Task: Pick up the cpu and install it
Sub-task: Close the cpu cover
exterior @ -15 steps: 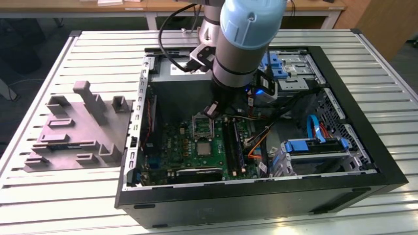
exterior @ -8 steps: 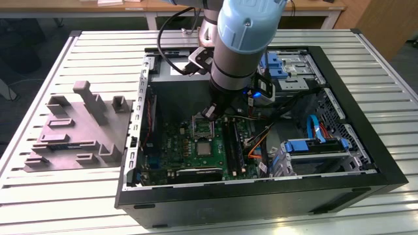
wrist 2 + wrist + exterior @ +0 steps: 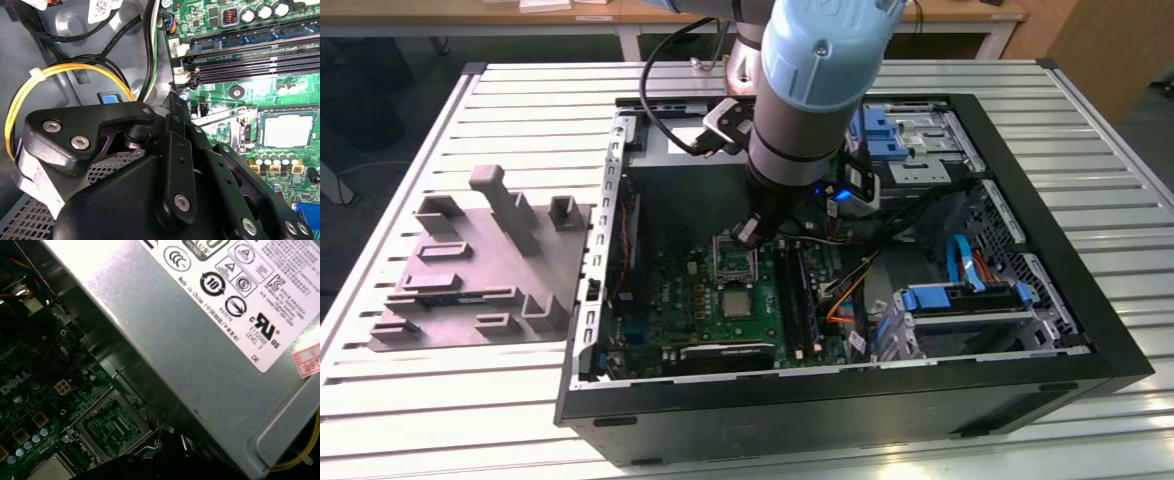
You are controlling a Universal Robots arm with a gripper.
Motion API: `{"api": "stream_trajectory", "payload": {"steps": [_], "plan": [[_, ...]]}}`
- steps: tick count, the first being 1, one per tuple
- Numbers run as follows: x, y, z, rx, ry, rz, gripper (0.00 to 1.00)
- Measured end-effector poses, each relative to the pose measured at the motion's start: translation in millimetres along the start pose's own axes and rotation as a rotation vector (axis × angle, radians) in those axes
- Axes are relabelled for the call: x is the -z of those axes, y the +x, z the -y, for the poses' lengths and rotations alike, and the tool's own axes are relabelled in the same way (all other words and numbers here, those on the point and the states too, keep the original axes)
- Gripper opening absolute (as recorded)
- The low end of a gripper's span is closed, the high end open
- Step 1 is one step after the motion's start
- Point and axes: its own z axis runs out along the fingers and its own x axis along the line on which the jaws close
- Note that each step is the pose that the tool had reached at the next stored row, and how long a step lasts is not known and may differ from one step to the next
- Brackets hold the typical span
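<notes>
Exterior view first: the arm reaches down into the open computer case [image 3: 1067, 330], and its gripper [image 3: 750, 232] hangs just above the green motherboard [image 3: 687, 310], over the far end of the socket area. The gripper is pressed together, and nothing shows as carried in it.

The cpu [image 3: 738, 303] lies flat in its socket on the motherboard, silver top up, just nearer the camera than the gripper. The second wrist view shows the same cpu [image 3: 289, 131] sitting square inside the socket. In the first wrist view the metal socket frame [image 3: 117, 425] stands swung open beside it. So I judge the pick and the placing done and the clamping down still left.

Counted: one arm, one gripper, one cpu, one socket frame, one motherboard, one case, and one grey moulded fixture [image 3: 480, 270] on the table [image 3: 454, 410] at the exterior view's left, right beside the case.
</notes>
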Motion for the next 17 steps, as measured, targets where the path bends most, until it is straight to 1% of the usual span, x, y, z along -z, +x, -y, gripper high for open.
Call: {"api": "stream_trajectory", "payload": {"steps": [4, 6, 11, 17], "plan": [[0.2, 0.1, -0.1, -0.001, 0.0147, -0.0161, 0.11], [0.7, 0.0, -0.3, -0.001, 0.02, -0.0219, 0.11], [4.6, -0.4, -1.5, -0.002, 0.0293, -0.0321, 0.11], [9.4, -0.9, -3.0, -0.002, 0.0372, -0.0406, 0.11]]}}
